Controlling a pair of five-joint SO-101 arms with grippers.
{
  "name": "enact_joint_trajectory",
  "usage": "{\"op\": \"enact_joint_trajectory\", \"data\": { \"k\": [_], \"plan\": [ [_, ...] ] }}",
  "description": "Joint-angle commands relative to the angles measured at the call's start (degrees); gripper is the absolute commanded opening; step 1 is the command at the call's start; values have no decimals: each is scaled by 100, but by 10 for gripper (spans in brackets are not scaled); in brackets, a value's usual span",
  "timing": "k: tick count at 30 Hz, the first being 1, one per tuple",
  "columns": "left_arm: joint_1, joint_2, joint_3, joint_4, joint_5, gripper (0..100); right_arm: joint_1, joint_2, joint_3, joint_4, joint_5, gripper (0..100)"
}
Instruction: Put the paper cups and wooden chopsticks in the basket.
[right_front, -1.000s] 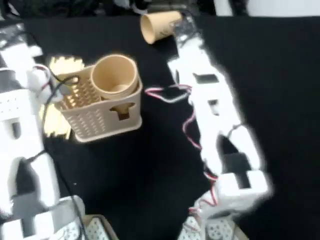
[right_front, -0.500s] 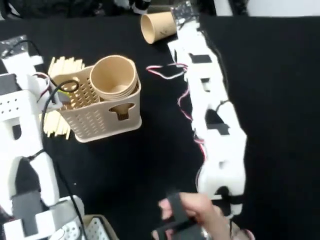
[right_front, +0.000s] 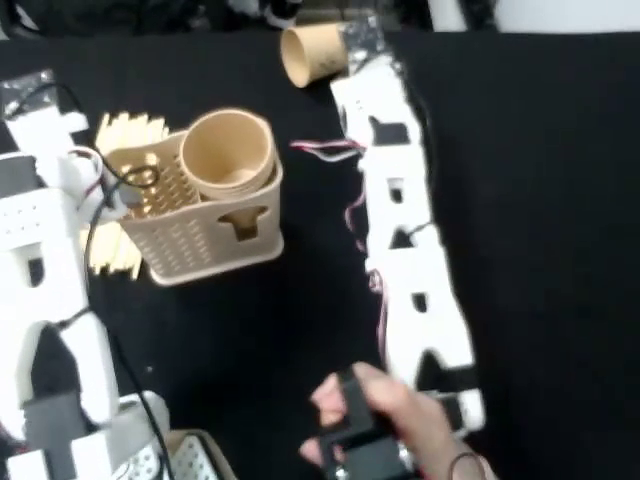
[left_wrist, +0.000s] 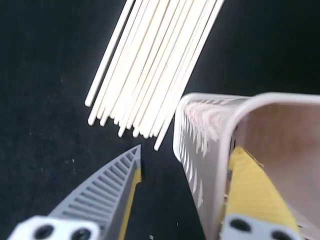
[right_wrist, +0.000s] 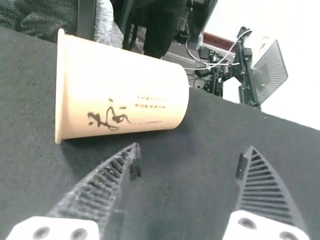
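Right gripper (right_wrist: 192, 147): released, jaws spread wide, nothing held. Loose paper cup (right_wrist: 117, 110) lies on its side on the black table (right_wrist: 200, 200) at the far edge, just beyond the fingertips and nearer one finger, not between them.

Left gripper (left_wrist: 187, 149): jaws apart, straddling the basket (left_wrist: 210, 150) wall, one finger inside, one outside. Wooden chopsticks (left_wrist: 150, 65) lie in a loose bundle on the table just beside the basket, ahead of the outer finger, ungrasped.

Stacked paper cups (right_front: 228, 152) stand upright in the basket
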Motion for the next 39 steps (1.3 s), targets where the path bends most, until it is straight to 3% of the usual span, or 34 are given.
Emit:
{"op": "enact_joint_trajectory", "data": {
  "k": [1,4,7,10,17,21,23,29,33,39],
  "plan": [
    [198,-35,154,-237,-35,278,18,-154,-444,-149,44,187],
    [198,-44,145,-246,0,278,246,-426,-435,9,44,4],
    [198,-176,136,-273,0,278,527,-778,-435,659,44,59],
    [180,-624,136,-246,0,278,870,-1253,-435,1538,44,9],
    [145,-2760,576,-273,-35,278,1275,-2747,-435,4738,97,12],
    [101,-4044,971,-237,-35,278,1459,-3424,-435,5978,97,12],
    [-268,-4378,1147,-273,-35,278,1574,-3679,-435,6435,97,12],
    [-1560,-3622,1086,-264,-659,278,2347,-4136,-13,6470,176,11],
    [-1464,-2708,664,-220,-730,282,2716,-4391,848,6470,510,11],
    [-505,-1626,-532,501,-237,283,3358,-4567,2712,6462,563,11]
  ]
}}
